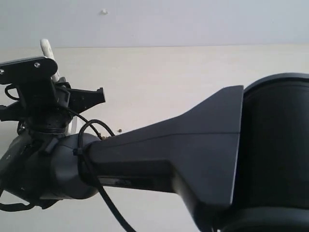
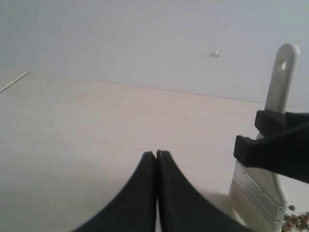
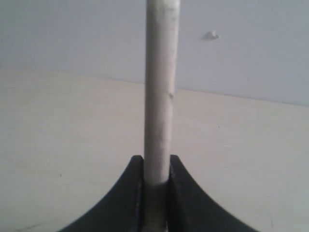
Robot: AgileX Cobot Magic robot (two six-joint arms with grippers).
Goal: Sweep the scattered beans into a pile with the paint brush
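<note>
The paint brush (image 2: pixel 274 125) stands upright on the table, its pale handle with the hole at the top and its silver ferrule (image 2: pixel 256 193) low down. My right gripper (image 3: pixel 157 162) is shut on the handle (image 3: pixel 161 96), and its black fingers (image 2: pixel 275 150) show clamped across the brush in the left wrist view. Reddish-brown beans (image 2: pixel 295 222) lie on the table right beside the ferrule. My left gripper (image 2: pixel 156 153) is shut on nothing, high above the table and to one side of the brush. The bristles are hidden.
In the exterior view a thick dark arm (image 1: pixel 193 154) crosses the foreground and hides most of the pale wooden table (image 1: pixel 169 77). The brush handle tip (image 1: pixel 47 48) pokes up at the left. A plain wall (image 2: pixel 120 34) rises behind the table.
</note>
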